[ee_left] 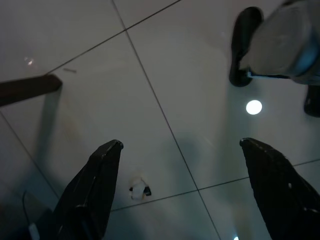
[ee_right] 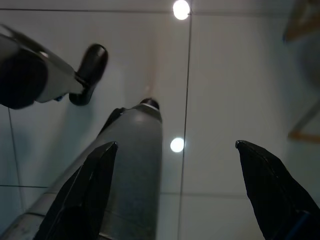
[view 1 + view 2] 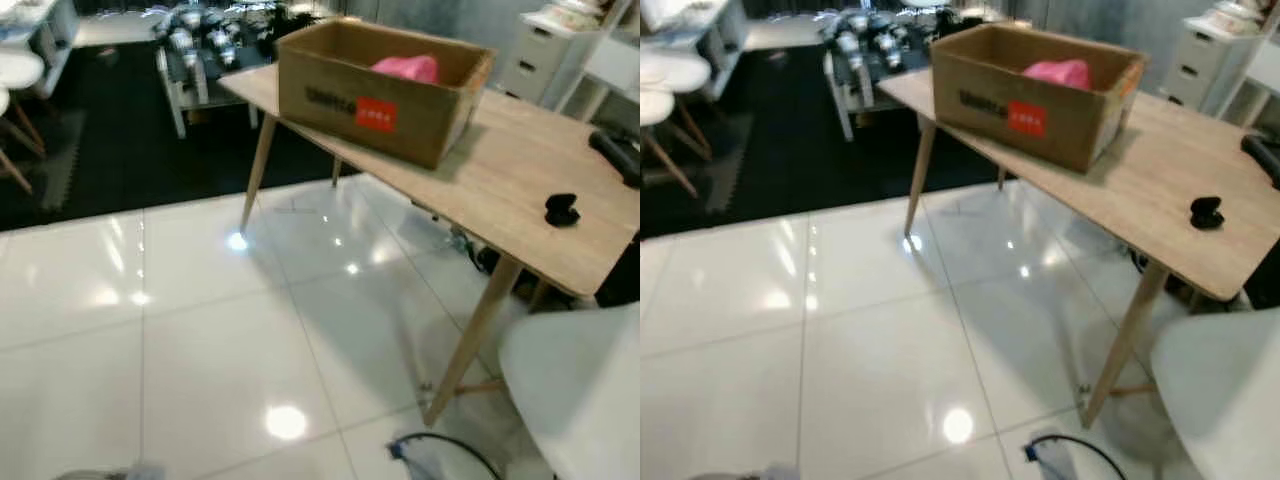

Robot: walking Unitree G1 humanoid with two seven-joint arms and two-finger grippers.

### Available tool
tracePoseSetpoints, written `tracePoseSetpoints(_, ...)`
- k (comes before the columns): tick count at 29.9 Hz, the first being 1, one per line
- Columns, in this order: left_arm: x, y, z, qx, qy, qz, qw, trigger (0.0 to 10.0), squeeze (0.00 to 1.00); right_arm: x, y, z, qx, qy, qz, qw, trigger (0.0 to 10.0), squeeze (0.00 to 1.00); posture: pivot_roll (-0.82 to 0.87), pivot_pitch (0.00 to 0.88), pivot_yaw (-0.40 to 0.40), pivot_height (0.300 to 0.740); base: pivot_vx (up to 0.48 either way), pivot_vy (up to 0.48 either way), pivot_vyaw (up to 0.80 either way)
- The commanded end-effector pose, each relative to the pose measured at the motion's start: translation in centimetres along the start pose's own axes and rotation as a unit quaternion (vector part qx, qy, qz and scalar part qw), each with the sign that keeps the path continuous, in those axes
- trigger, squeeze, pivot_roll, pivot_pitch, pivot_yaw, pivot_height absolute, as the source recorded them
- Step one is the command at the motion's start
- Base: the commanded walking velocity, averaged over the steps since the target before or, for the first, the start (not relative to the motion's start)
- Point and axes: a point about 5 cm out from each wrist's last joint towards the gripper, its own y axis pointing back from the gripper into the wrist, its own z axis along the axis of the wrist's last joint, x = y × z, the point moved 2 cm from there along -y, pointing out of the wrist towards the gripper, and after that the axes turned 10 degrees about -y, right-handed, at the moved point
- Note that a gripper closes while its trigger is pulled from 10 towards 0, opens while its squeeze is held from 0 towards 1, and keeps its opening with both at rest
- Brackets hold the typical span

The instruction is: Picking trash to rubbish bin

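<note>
White glossy floor tiles (image 3: 200, 340) spread across the left, bordered by a dark rug (image 3: 120, 150). Further right stands a wooden table (image 3: 520, 180) carrying a cardboard box (image 3: 375, 90) with something pink (image 3: 408, 68) inside. A small black object (image 3: 561, 210) lies near the table's right edge, and a white chair (image 3: 580, 390) sits at the far right. The left tool (image 1: 180, 150) hangs released over the tiles, a small white scrap (image 1: 138, 190) on the floor beneath it. The right tool (image 2: 175, 150) is likewise spread, holding nothing.
</note>
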Motion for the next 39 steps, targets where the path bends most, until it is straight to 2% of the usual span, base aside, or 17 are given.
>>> tracePoseSetpoints(1, -0.1, 0.0, -0.2, 0.003, -0.001, 0.003, 1.000, 10.0, 0.00, -0.6, 0.2, -1.5, 0.024, 0.008, -0.005, 1.000, 10.0, 0.00, 0.15, 0.084, -0.053, 0.740, 0.000, 0.000, 0.77)
tracePoseSetpoints(4, -0.1, 0.1, -0.7, 0.009, 0.023, 0.011, 1.000, 10.0, 0.00, -1.1, 0.4, -1.4, 0.029, 0.027, -0.004, 0.999, 10.0, 0.00, 0.17, 0.086, -0.064, 0.740, 0.000, 0.000, 0.77)
tracePoseSetpoints(10, -0.4, 0.1, -0.9, 0.011, 0.029, 0.010, 0.999, 10.0, 0.00, -1.7, 0.5, -1.4, 0.032, 0.035, -0.008, 0.999, 10.0, 0.00, 0.19, 0.085, -0.073, 0.740, 0.000, 0.000, 0.77)
tracePoseSetpoints(14, -1.0, 0.2, -1.7, 0.022, 0.028, 0.003, 0.999, 10.0, 0.00, -2.1, 0.6, -0.3, 0.030, 0.055, 0.011, 0.998, 10.0, 0.00, 0.18, 0.065, -0.073, 0.740, 0.000, 0.000, 0.77)
tracePoseSetpoints(19, -1.1, 0.1, -1.6, 0.020, 0.028, 0.004, 0.999, 10.0, 0.00, -2.2, 0.6, 0.5, 0.024, 0.062, 0.019, 0.998, 10.0, 0.00, 0.18, 0.076, -0.095, 0.740, 0.000, 0.000, 0.77)
tracePoseSetpoints(22, -1.4, 0.0, -0.8, 0.010, 0.028, 0.002, 1.000, 10.0, 0.00, -3.0, 0.8, 1.1, 0.023, 0.080, 0.012, 0.996, 10.0, 0.00, 0.18, 0.074, -0.097, 0.740, 0.000, 0.000, 0.77)
tracePoseSetpoints(29, -2.1, 0.0, -0.9, 0.015, 0.012, -0.014, 1.000, 10.0, 0.00, -3.9, 0.9, 2.1, 0.002, 0.051, -0.004, 0.999, 10.0, 0.00, 0.15, 0.071, -0.085, 0.740, 0.000, 0.000, 0.77)
tracePoseSetpoints(34, -1.8, 0.0, -0.9, 0.016, -0.006, -0.018, 1.000, 10.0, 0.00, -4.2, 1.0, 2.6, -0.013, 0.020, -0.011, 1.000, 10.0, 0.00, 0.15, 0.070, -0.075, 0.740, 0.000, 0.000, 0.77)
tracePoseSetpoints(35, -1.4, 0.0, -0.9, 0.016, -0.009, -0.016, 1.000, 10.0, 0.00, -4.6, 1.1, 2.6, -0.017, 0.007, -0.018, 1.000, 10.0, 0.00, 0.14, 0.066, -0.044, 0.740, 0.000, 0.000, 0.77)
tracePoseSetpoints(39, -0.9, 0.0, -0.8, 0.015, -0.018, -0.016, 1.000, 10.0, 0.00, -4.8, 1.1, 2.7, -0.024, -0.013, -0.025, 0.999, 10.0, 0.00, 0.12, 0.060, -0.025, 0.740, 0.000, 0.000, 0.77)
